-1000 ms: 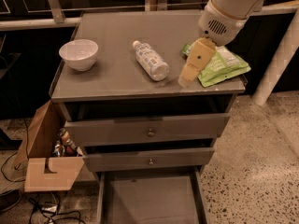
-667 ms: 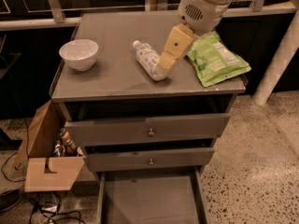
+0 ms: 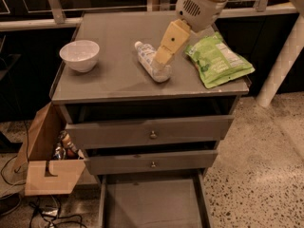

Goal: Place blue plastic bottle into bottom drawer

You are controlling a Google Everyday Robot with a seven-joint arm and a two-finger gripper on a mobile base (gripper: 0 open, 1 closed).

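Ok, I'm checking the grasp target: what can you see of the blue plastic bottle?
The blue plastic bottle is small, clear plastic with a white cap and pale label. It lies on its side on the cabinet top, cap toward the back left. The pincer is over its base half, hiding part of it; contact unclear.

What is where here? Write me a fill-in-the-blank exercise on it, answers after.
The blue plastic bottle lies on its ____ on the cabinet top. The end effector is at the bottle, between the white bowl and the ____ bag. The bottom drawer is pulled ____.
Missing words: side; green; open.
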